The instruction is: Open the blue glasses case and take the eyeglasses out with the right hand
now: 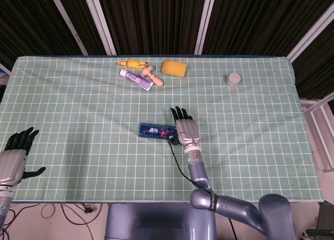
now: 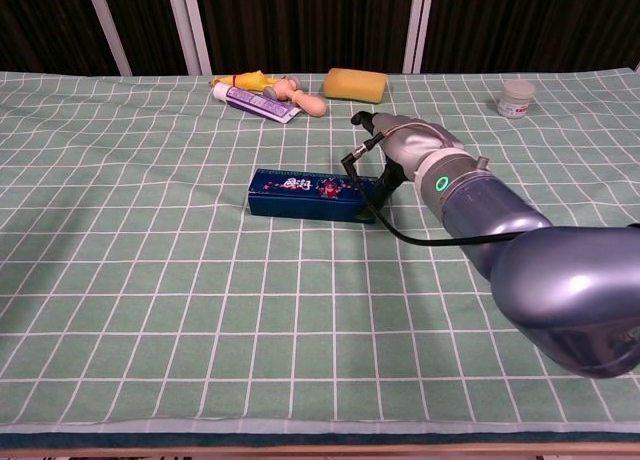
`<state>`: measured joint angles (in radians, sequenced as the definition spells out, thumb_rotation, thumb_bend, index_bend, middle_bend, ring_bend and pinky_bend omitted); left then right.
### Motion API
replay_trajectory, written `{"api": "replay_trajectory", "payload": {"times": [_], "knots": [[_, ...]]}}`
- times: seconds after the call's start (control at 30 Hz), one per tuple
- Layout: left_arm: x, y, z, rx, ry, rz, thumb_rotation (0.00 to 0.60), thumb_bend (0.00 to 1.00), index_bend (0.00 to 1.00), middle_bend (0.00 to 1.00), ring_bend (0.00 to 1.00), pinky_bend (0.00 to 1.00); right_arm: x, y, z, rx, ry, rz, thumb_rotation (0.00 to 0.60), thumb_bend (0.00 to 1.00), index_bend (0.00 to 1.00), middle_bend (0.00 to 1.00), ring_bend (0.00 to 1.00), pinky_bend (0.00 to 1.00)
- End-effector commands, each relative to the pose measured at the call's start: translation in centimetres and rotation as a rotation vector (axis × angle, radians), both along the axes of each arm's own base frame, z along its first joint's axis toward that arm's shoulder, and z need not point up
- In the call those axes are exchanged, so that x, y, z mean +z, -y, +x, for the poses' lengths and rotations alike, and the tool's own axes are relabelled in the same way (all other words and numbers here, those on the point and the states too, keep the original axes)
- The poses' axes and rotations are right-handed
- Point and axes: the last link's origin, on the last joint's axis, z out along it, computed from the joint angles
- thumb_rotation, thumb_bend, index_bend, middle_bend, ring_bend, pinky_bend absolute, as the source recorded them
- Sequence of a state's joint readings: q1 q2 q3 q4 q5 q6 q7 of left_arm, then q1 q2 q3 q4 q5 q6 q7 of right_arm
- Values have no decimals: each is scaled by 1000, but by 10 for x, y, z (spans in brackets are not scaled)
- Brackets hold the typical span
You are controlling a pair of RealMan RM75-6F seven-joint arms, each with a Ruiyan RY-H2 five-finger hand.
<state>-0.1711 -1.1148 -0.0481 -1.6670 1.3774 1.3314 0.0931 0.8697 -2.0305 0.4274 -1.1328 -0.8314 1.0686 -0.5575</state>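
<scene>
While the lid looks down, nothing of the task counts as done yet.
Case: blue, lies flat mid-desk, closed as far as both views show; no glasses visible.
Right robot hand: at case's right end, touching or just beside it; fingers stretched fwd, apart, nothing held; chest view shows thumb side near the case end.
Left robot hand: far off at desk's near-left edge, fingers spread, holding nothing, idle.
Done: approach to case, judging by position.
Left to do: lift lid, reach in, take glasses out w/ right robot hand.
Progress: early, prob. pre-opening.
Desk: green checked cloth.
</scene>
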Motion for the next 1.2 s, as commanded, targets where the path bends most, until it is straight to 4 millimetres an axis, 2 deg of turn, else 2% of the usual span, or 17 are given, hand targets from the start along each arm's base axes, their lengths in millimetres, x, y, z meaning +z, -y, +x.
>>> {"api": "replay_trajectory", "payload": {"times": [0.03,0.13,0.23,0.37,0.7,0.77,0.9,1.2], "knots": [[0,0,0,0,0,-1,600,0,0,0,0,0,-1,-4,2,8,2,17,600,170,51,0,0,242],[0,0,0,1,2,-5,600,0,0,0,0,0,-1,-7,10,16,10,35,600,215,147,0,0,242],[0,0,0,2,4,-4,600,0,0,0,0,0,-1,-7,17,19,3,48,600,252,191,0,0,242],[0,0,0,10,12,-8,600,0,0,0,0,0,0,-4,26,16,-26,70,600,293,200,0,0,242],[1,0,0,22,25,-15,600,0,0,0,0,0,-4,-2,45,4,-136,127,600,311,257,0,0,240],[1,0,0,27,33,-19,600,0,0,0,0,0,-6,-1,62,6,-149,139,600,316,258,0,0,240],[1,0,-1,33,37,-23,600,0,0,0,0,0,-8,0,75,-15,-159,149,600,322,258,0,0,240],[1,-1,-1,45,47,-28,600,0,0,0,0,0,-18,6,86,-56,-174,167,600,349,258,0,0,240]]}}
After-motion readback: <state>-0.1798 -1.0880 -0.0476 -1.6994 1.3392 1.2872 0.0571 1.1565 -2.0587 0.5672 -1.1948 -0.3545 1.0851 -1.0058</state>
